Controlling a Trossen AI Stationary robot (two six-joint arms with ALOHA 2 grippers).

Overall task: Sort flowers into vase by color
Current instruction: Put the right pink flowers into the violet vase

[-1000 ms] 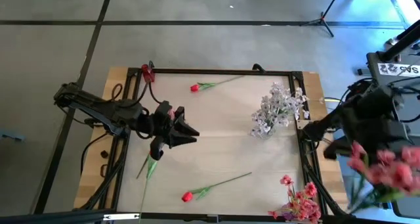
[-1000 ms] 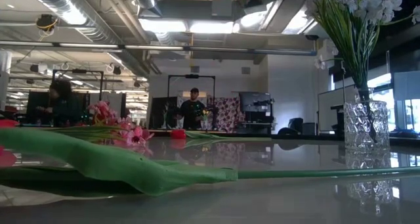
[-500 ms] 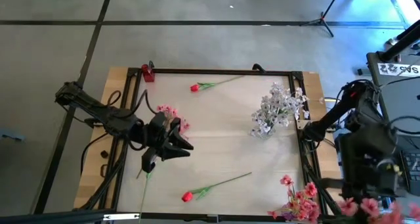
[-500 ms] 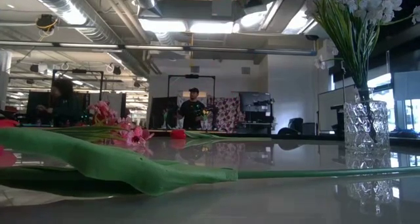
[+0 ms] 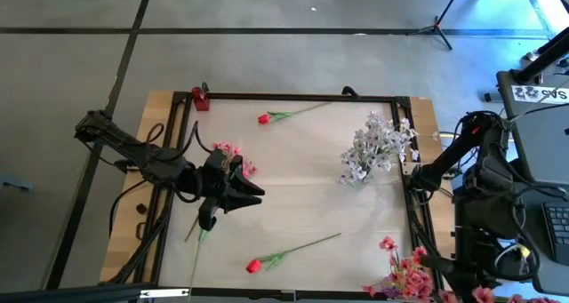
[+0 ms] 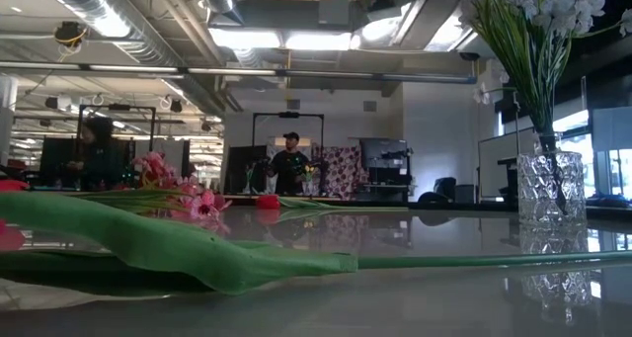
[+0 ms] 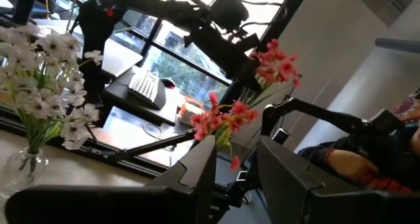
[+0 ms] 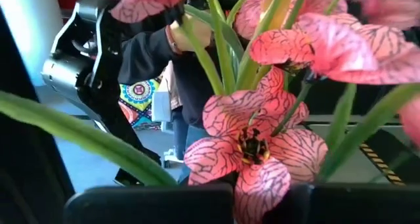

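Seen from above, your left gripper (image 5: 253,193) hangs over the table's left-centre, its fingers (image 7: 190,178) set partly apart and empty above a thin green stem (image 5: 197,236) that trails toward the near edge; a pink spray (image 5: 233,152) shows just behind the wrist. Your right gripper (image 5: 484,290) sits off the table's right edge at the near corner, clenched shut, with pink blossoms (image 8: 256,145) pressed close against its camera and the pink bunch (image 5: 404,272) just beside it. One red bud (image 5: 264,118) lies near the far edge, another red flower (image 5: 255,266) near the front edge. The white spray (image 5: 373,147) stands in the glass vase (image 6: 551,189) at right-centre.
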